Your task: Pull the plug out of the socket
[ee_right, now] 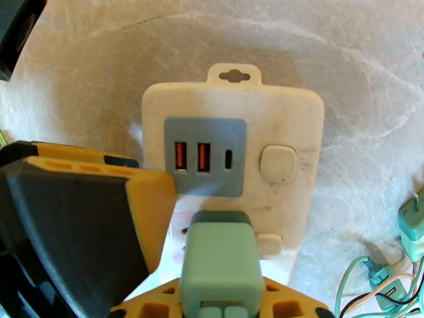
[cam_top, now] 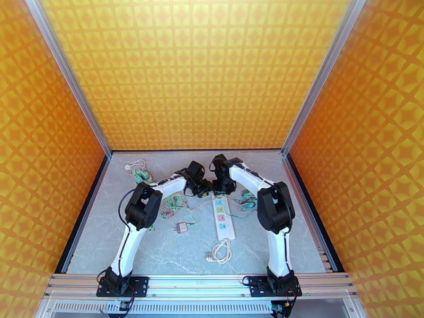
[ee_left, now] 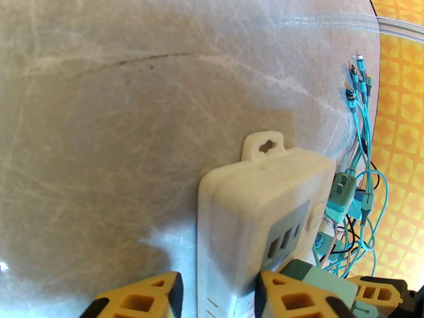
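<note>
Green plug [ee_right: 221, 261] sits closest to the right wrist camera, its prongs in the socket [ee_right: 233, 112] just below the grey panel with 2 orange USB ports. The right gripper [ee_right: 222, 300] is pinched tight on this plug, 1 yellow finger on each side.

From above, both arms rise from their bases with elbows lifted. Their forearms angle inward toward each other, and their wrists bend down to meet over the far end of the socket. The socket lies lengthwise in the middle of the table [cam_top: 159, 245], with its white cord [cam_top: 220, 253] coiled at the near end.

The left gripper [ee_left: 220, 300] straddles that far end with its jaws partly apart. 1 finger is against the socket's side by the plug, while the other stands just beside the opposite side, a sliver of table showing between. Teal cables [ee_left: 360, 181] lie tangled to the right of the socket.
</note>
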